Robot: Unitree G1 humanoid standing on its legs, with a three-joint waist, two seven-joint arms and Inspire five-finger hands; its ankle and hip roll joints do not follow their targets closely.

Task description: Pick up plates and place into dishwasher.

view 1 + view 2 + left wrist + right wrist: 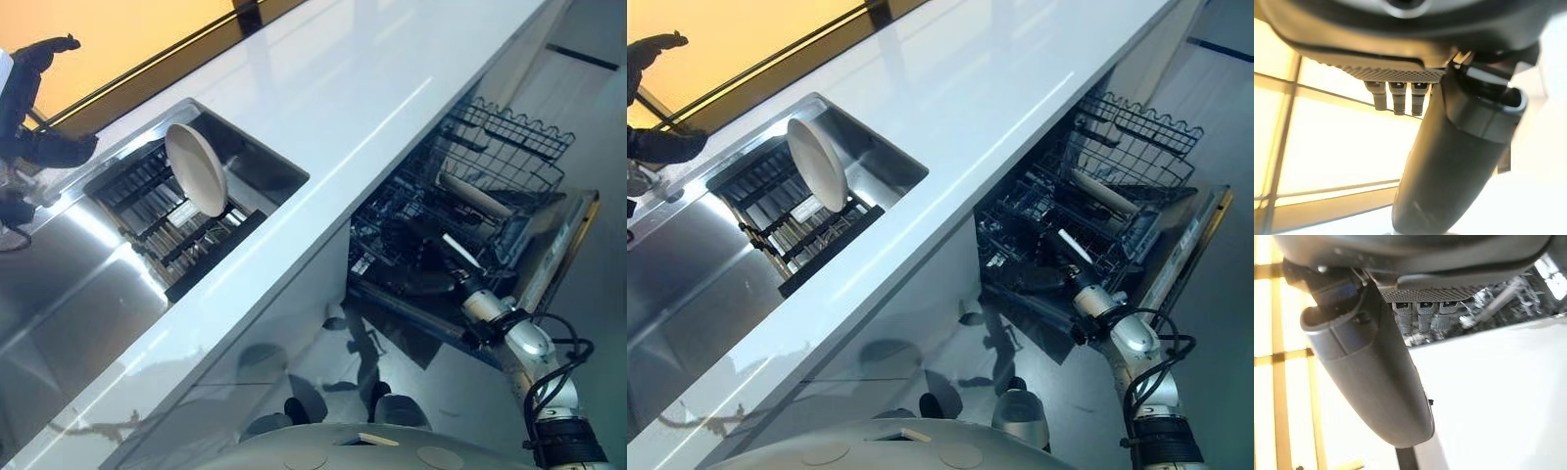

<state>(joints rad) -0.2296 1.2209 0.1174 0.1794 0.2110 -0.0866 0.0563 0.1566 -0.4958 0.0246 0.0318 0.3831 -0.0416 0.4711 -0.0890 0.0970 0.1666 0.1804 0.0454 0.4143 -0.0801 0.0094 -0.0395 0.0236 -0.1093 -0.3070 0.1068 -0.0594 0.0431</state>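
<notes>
A white plate [196, 168] stands on edge in the black dish rack [157, 211] inside the steel sink [269, 162]. A second pale plate [475, 196] lies tilted in the wire rack [509, 137] of the open dishwasher. My right hand [423, 250] hovers nearly level above the open dishwasher. Its fingers [1420, 316] are straight and hold nothing. My left hand [29, 73] is raised at the far left, above the sink's edge and well clear of the rack plate. It is open and empty, with its thumb [1459, 161] standing free.
The white counter [343, 98] runs between the sink and the dishwasher. The dishwasher door [566, 245] hangs open toward the floor at the right. A window band runs behind the counter.
</notes>
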